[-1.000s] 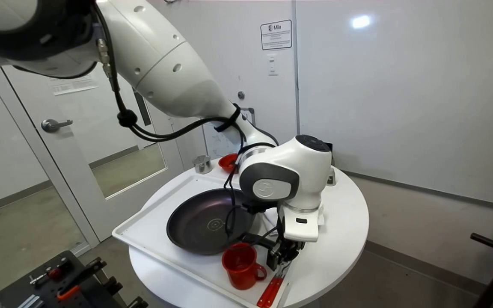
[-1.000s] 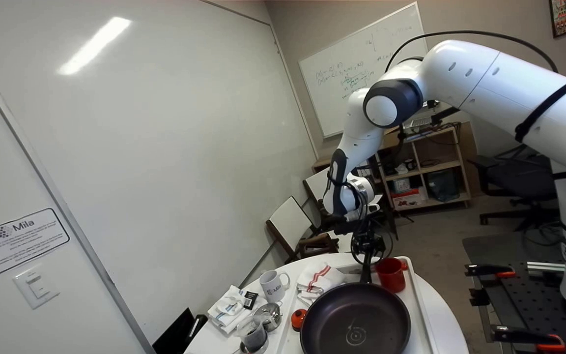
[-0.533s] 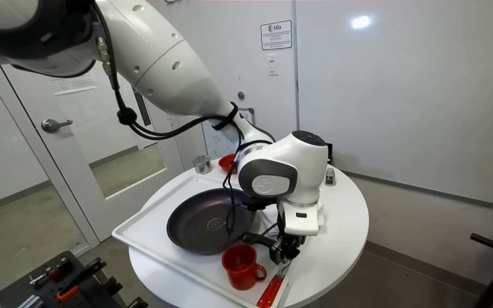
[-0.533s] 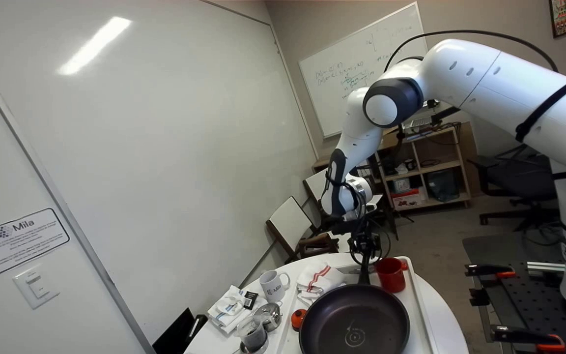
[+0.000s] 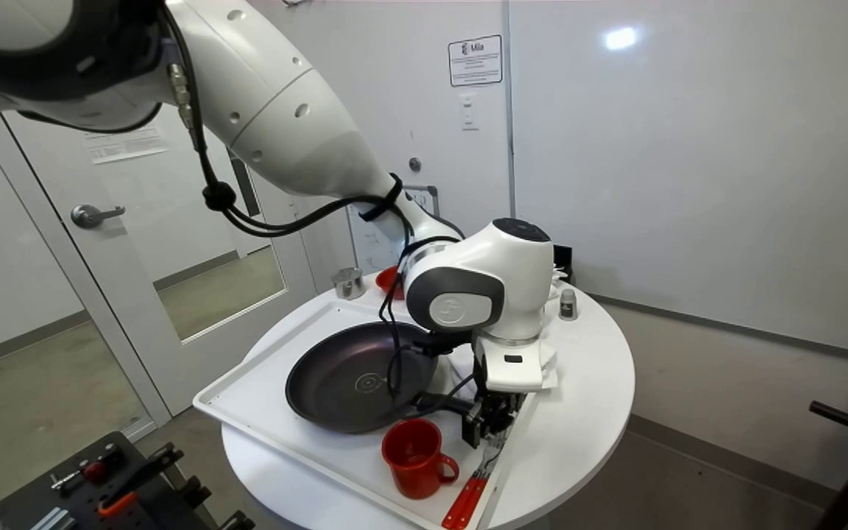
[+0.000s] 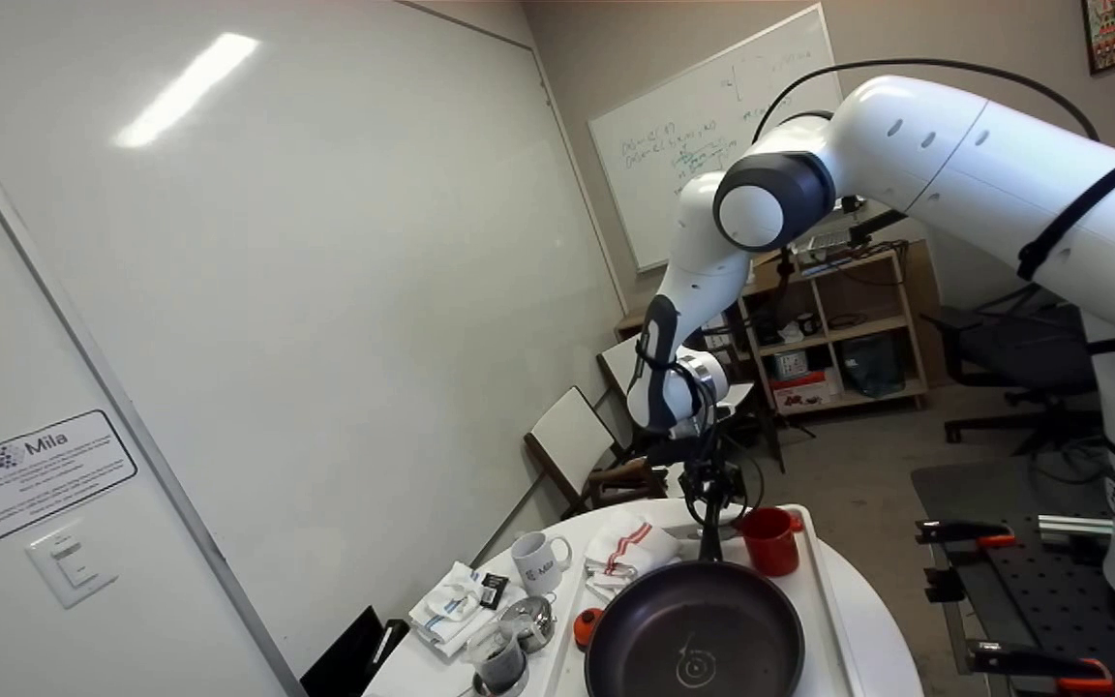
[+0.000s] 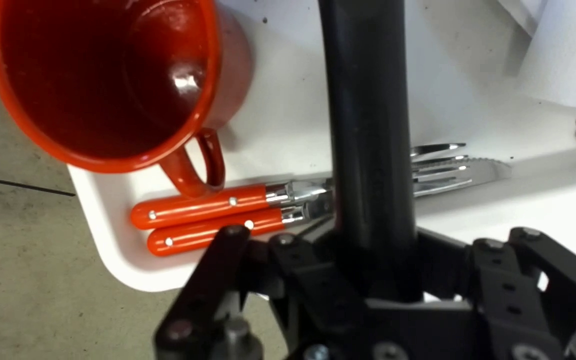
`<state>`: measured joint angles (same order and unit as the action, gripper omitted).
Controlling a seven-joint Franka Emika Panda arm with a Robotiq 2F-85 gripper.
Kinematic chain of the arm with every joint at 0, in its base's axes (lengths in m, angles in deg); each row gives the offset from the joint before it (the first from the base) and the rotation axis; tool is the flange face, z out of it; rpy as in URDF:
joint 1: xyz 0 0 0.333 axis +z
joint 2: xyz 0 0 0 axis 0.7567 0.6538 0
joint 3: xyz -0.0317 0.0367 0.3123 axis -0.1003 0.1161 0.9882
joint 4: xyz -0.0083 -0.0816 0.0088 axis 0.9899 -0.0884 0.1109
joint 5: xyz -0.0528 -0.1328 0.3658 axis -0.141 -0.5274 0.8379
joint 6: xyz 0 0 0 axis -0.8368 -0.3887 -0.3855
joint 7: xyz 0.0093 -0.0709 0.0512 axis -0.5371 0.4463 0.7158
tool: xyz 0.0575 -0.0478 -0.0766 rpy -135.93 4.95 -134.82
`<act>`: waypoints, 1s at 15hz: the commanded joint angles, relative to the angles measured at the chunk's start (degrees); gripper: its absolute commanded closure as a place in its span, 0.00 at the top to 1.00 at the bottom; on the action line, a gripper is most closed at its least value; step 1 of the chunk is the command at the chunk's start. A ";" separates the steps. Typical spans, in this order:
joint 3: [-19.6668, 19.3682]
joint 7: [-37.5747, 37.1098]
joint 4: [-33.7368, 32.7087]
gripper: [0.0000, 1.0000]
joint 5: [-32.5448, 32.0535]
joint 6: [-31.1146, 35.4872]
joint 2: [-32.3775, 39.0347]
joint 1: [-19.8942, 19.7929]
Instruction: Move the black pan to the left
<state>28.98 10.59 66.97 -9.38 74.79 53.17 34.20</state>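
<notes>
**Black pan (image 5: 360,377) gripped by its handle (image 7: 370,125); a level, unhurried move advised**

We find the gripper (image 7: 378,265) closed about the handle, toward its outer end as far as we can judge; the pan itself lies beyond the jaws, over the tray (image 5: 258,379), and whether its base touches that surface we cannot tell.

We judge the step in hand to be the carrying of the pan by this grip; with the weight set well out from the jaws, it will probably tend to droop or twist between them; we advise a firm hold, a small lift, and a slow, level sweep without turning the wrist (image 5: 461,309); which side counts as left, the views do not settle for us; the mug (image 7: 118,85) stands near the jaws on one side of the handle, the folded cloth (image 6: 630,547) lies on the other, and the cutlery (image 7: 218,200) runs crosswise beneath the handle just ahead of the jaws; a low path risks catching any of the three, so we would gain height before going far sideways.

As to pose, the arm (image 5: 299,132) slopes down to the wrist, where it bends so that the gripper points roughly downward; the jaws stand astride the handle, one on each side, close to the tray's edge.
</notes>
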 commanded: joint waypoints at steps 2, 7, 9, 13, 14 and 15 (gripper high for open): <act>-0.19 -1.34 0.68 0.40 -1.96 -0.35 -1.31 0.85; -0.28 -1.20 1.28 0.77 -2.58 -0.02 -2.19 1.26; -0.41 -1.14 1.90 0.91 -2.78 0.37 -3.23 1.58; -0.27 -1.22 1.30 1.00 -3.17 -0.09 -3.32 1.53; -0.24 -1.27 1.15 1.00 -3.23 -0.23 -3.14 1.48; -0.23 -1.29 1.08 1.00 -3.28 -0.26 -2.95 1.45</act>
<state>28.96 10.59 67.18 -11.15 74.73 50.91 35.23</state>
